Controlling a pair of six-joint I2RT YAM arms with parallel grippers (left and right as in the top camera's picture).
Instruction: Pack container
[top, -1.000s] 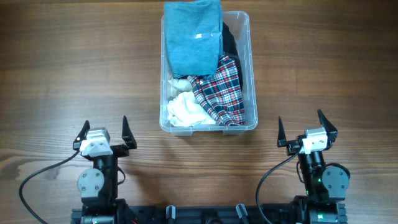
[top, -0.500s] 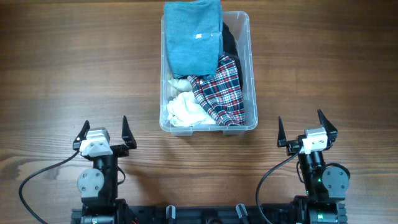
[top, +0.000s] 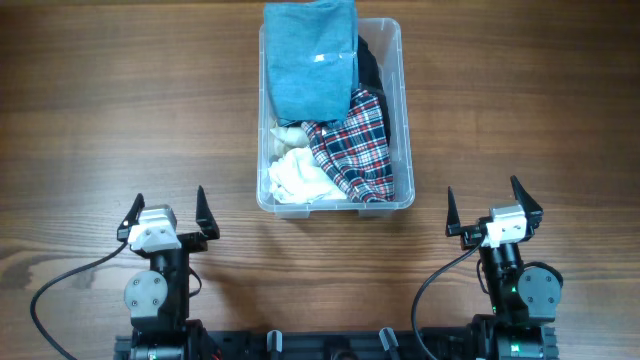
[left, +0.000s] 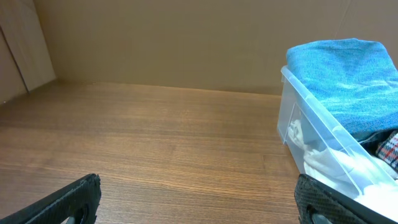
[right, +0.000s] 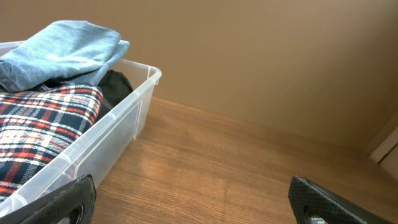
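Nothing has moved since the earlier frames: both arms are parked as they were and the load looks the same. Left gripper (top: 168, 205), at 7 o'clock in the overhead view, has its jaws spread wide and holds nothing; right gripper (top: 484, 198), at 5 o'clock, is likewise spread and empty. Between and beyond them, toward 12 o'clock, the container (top: 405, 120) sits on the table (top: 120, 100), well apart from both. Inside it, a white cloth (top: 295, 175) lies at the near left, a plaid cloth (top: 358, 145) at the near right, something dark (top: 368, 65) at the far right, and a blue towel (top: 310, 60) is heaped on top, riding above the far rim. No loose items show on the table, so the packing seems finished or nearly so. Any next move would probably be a reach toward 12 o'clock to press the towel below the rim.
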